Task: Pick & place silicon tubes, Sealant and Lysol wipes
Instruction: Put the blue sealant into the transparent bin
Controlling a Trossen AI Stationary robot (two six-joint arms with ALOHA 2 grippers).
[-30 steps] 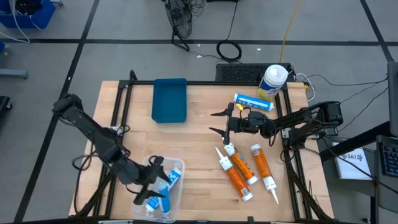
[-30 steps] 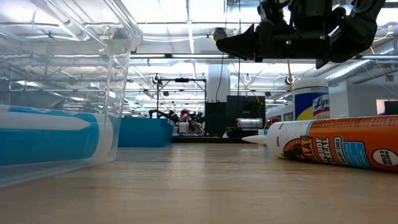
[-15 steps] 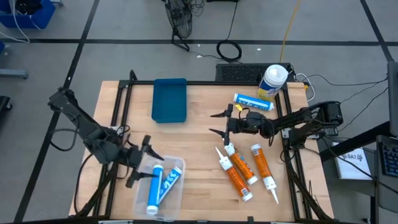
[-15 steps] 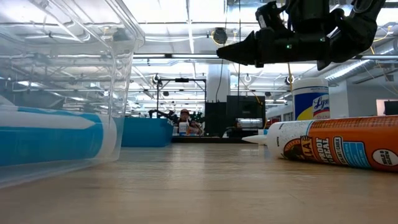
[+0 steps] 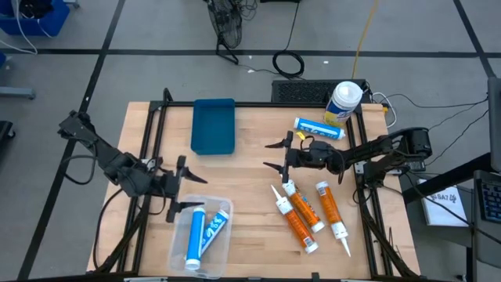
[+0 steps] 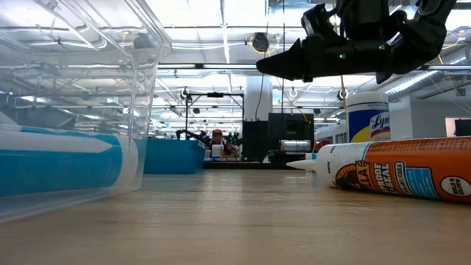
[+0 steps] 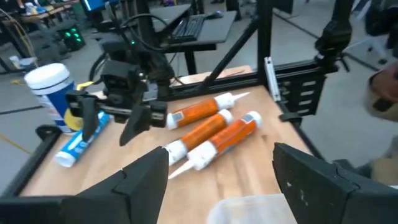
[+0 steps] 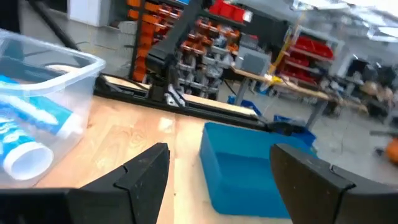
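The Lysol wipes canister stands upright at the table's far right corner, and it also shows in the low view. A slim blue tube lies beside it. Three orange tubes with white nozzles lie at the near right. Two blue tubes lie in a clear plastic bin at the near middle. My left gripper is open and empty, just beyond the bin's far edge. My right gripper is open and empty above the table's middle, its fingers pointing toward the left edge.
A blue tray sits at the far middle of the table. Black frame rails run along the table's left and right sides. Bare wood lies between the bin, the tray and the orange tubes.
My left gripper has drawn back from over the clear bin, up and toward the table's far edge, staying open. The two blue tubes it had covered now show lying in the bin.
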